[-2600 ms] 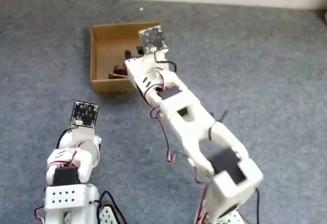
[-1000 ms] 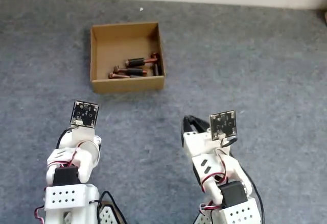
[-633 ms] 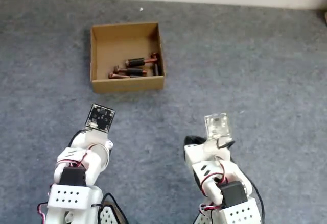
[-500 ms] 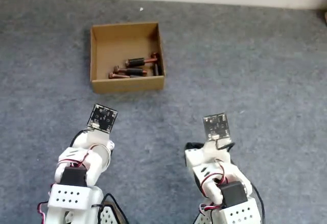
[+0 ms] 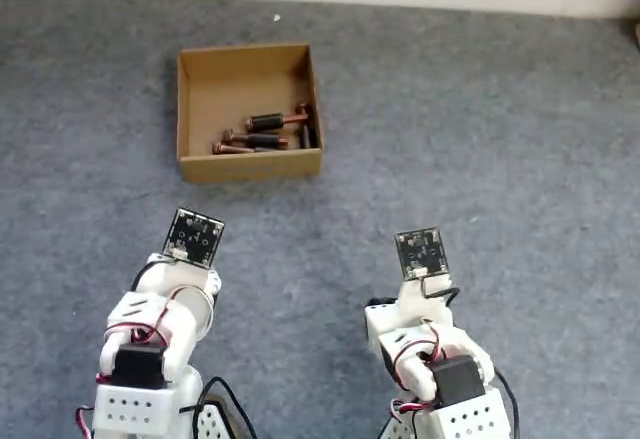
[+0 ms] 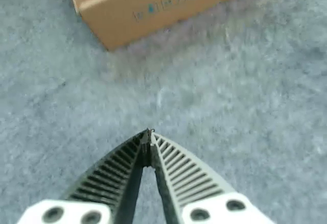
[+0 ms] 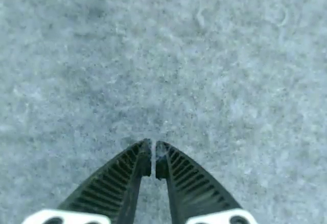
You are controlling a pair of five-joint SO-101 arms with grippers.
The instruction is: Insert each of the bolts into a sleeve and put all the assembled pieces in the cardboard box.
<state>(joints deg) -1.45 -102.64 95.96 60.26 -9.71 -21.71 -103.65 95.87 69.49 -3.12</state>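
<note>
Bolts [image 5: 262, 131] lie in the box [image 5: 250, 166]; the job looks done. Left gripper [image 6: 148, 138] and right gripper [image 7: 153, 157] are closed on nothing, so just rest both away from it.

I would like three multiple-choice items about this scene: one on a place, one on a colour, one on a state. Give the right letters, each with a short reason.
1. Where do the assembled pieces lie?
A. Inside the cardboard box.
B. Outside it, beside its wall.
C. Between closed jaws.

2. What colour is the carpet under the arms?
A. Green.
B. Grey.
C. Red.

3. How do the jaws of the left arm stand?
A. Wide open.
B. Shut on a bolt.
C. Shut, holding nothing.

Answers:
1 A: the high view shows the pieces within the box walls.
2 B: the carpet is grey in every view.
3 C: in the left wrist view the tips meet with nothing between them.
</note>
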